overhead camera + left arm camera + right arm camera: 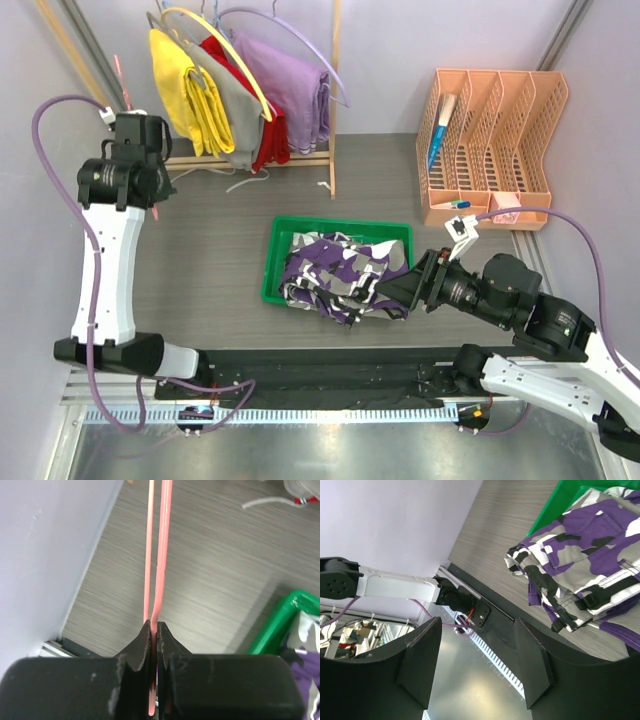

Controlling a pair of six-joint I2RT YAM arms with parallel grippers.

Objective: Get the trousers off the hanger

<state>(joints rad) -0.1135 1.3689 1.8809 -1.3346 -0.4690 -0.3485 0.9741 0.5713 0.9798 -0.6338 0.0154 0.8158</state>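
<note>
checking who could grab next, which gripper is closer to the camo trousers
Right. The right gripper is open just off the trousers in the green bin, at their right side. The left gripper is far off to the back left, shut on the pink hanger.

A robotics lab test cell: a left arm [105,270] and a right arm [540,335] trailing purple cables [60,108] sit on a brushed-metal frame [320,452] at a grey table [210,250] boxed in by lavender walls [430,30], with staged props: a wooden clothes rack [333,110], a green crate [268,272] holding trousers [340,272], and an orange file organiser [490,140]
</note>
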